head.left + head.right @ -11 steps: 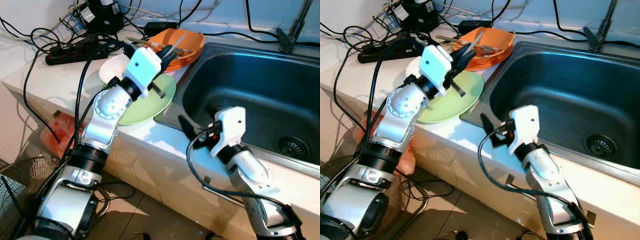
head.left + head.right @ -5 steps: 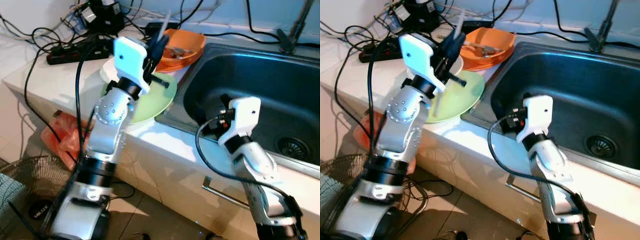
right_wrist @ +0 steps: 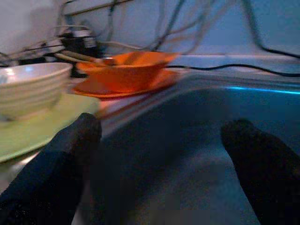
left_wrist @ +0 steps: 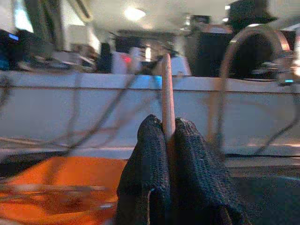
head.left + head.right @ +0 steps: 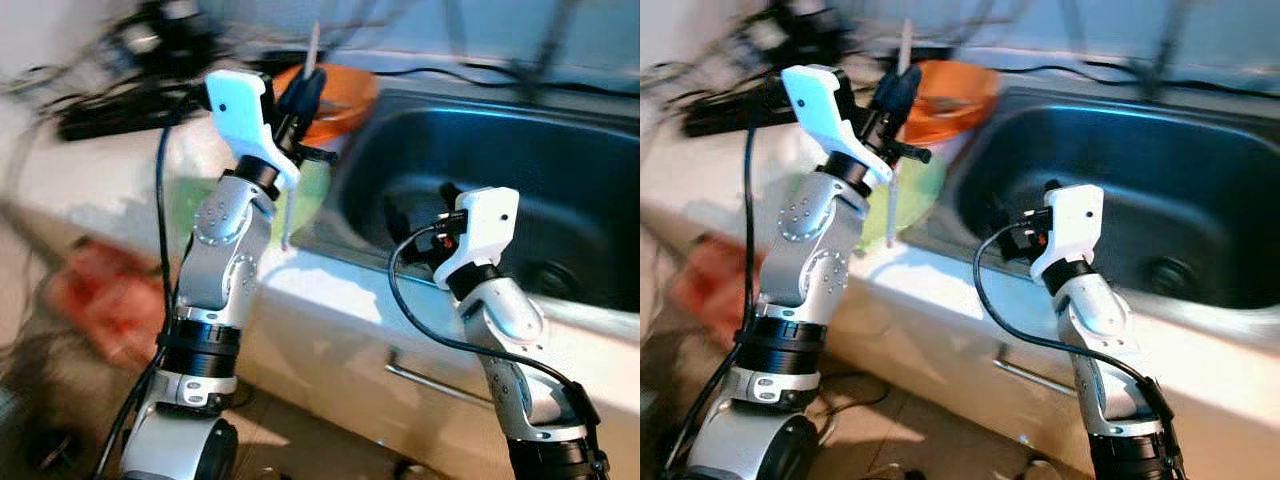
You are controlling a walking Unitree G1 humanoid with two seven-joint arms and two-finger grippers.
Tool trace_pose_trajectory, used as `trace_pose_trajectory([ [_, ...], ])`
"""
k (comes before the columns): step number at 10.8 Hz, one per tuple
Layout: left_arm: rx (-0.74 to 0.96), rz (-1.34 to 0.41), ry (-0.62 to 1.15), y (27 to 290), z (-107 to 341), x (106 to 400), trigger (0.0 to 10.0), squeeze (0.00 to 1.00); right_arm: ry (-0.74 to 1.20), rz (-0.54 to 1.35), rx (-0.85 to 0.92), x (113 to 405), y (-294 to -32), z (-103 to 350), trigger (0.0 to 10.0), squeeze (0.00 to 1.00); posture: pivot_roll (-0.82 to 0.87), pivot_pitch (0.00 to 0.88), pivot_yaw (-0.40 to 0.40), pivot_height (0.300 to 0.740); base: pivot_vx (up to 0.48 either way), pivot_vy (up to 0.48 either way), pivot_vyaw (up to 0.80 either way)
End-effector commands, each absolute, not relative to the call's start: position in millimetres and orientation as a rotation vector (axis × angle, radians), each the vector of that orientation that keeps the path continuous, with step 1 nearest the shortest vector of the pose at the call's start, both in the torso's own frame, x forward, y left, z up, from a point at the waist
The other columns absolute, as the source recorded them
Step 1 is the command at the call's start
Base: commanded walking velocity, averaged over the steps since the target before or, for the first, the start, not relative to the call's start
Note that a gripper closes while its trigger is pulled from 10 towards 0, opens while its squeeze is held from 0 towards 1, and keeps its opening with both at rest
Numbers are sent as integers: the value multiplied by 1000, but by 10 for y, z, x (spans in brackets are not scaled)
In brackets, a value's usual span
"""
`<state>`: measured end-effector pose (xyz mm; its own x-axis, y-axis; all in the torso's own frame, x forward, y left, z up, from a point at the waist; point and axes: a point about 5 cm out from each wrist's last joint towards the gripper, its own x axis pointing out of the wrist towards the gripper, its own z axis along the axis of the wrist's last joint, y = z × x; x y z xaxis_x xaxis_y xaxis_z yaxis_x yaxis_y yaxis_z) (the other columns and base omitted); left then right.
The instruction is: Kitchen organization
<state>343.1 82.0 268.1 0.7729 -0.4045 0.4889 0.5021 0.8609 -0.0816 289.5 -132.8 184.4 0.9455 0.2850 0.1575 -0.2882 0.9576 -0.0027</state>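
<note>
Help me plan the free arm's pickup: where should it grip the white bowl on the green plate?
Probably the white bowl by its rim, coming from above with the open right gripper: the bowl sits upright on the green plate, and its rounded ribbed wall offers little purchase.

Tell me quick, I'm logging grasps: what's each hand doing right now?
Left hand: closed on a chopstick, held upright.
Right hand: open, empty, at the sink.

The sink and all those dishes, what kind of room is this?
Most likely a home kitchen. There is a steel sink set into a white counter, with an orange bowl, a white bowl and a green plate beside it.
</note>
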Motion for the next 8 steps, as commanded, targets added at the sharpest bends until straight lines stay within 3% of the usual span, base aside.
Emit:
trace_pose_trajectory([
  [1, -236, -489, -473, 864, 2691, 3412, 10000, 0, -175, 293, 24, 2909, -1302, 1878, 10000, 0, 7, 72, 112, 740, 0, 0, -800],
  [3, -277, -493, -443, 858, 2655, 3404, 10000, 0, -179, 291, 22, 2917, -1298, 1883, 10000, 0, 8, 72, 110, 740, 0, 0, 0],
  [5, -357, -468, -394, 882, 2587, 3424, 10000, 0, -182, 285, 19, 2924, -1301, 1888, 10000, 0, 4, 71, 111, 740, 0, 0, -800],
  [8, -339, -445, -389, 893, 2575, 3432, 10000, 0, -183, 279, 18, 2931, -1311, 1890, 10000, 0, 3, 69, 110, 740, 0, 0, -800],
])
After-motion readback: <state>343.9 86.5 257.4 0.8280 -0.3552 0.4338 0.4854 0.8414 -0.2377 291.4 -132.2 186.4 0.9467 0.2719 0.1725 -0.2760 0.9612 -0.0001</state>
